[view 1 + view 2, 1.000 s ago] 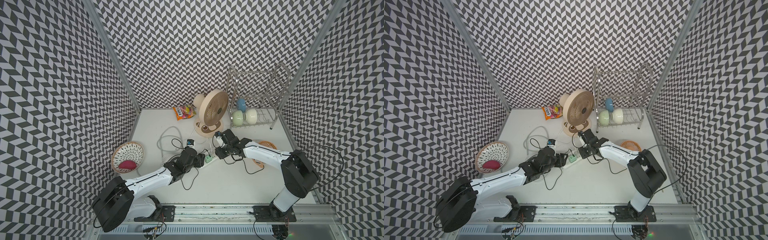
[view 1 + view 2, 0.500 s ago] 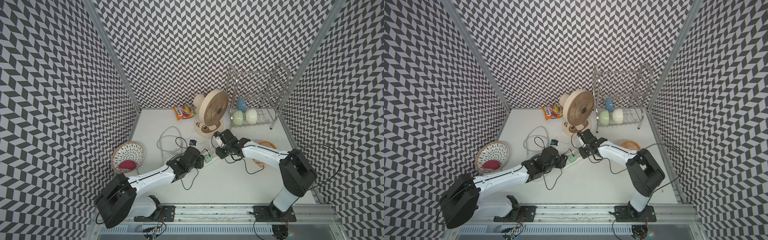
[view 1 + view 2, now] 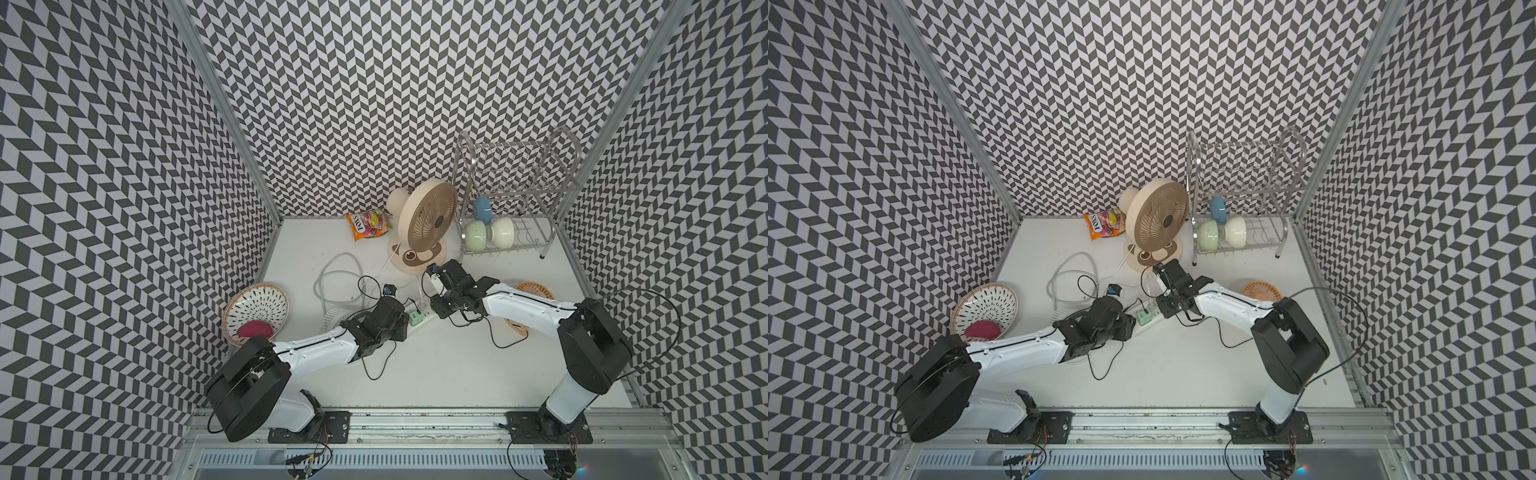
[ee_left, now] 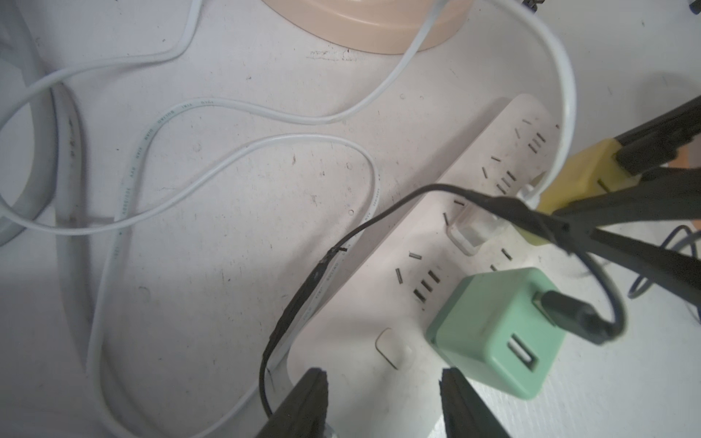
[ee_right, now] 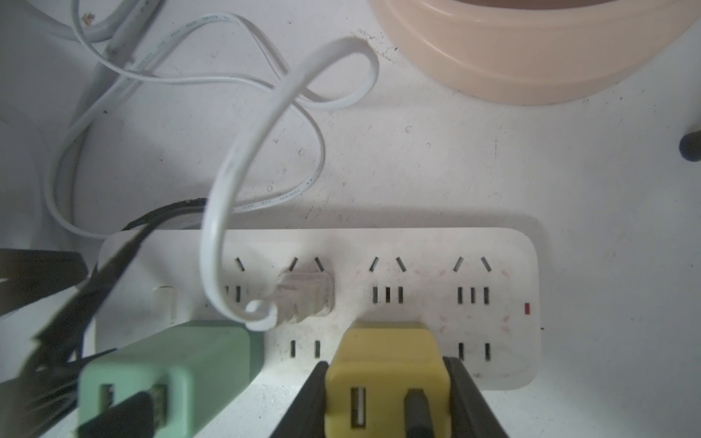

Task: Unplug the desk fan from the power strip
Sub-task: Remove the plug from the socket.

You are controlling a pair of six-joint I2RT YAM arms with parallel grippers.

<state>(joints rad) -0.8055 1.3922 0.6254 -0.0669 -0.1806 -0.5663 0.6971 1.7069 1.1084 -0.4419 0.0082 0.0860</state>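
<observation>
- The right gripper is clamped on the yellow adapter, with a finger flush against each of its sides. The adapter is plugged into the row of the power strip nearest this gripper.
- Just past those fingers and a little to one side is the fan plug, a clear block with a flat white cord looping out of it. It sits fully in its socket and nothing grips it.
- The left gripper has its jaws apart and holds nothing. Its tips stand over the strip's end by the button, with the green adapter just beside one finger. I cannot tell whether the tips press on the strip.
- As I judge it, the task is not yet done, since the desk fan is plugged in. The clamped piece looks like the wrong one: a dark lead sits in its port, while the fan's cord is white. What is left is to let go of the yellow adapter, take the clear plug and draw it out while the strip is held down.
- Only the right wrist view shows the grip flush on both sides and the clear plug seated in its socket.
- The left wrist view best shows the left tips and the button.
- Both top views hide the fingers of both grippers under the wrists and show just a short stretch of the strip between them. Only they show the whole fan, which stands upright beyond the right gripper.
</observation>
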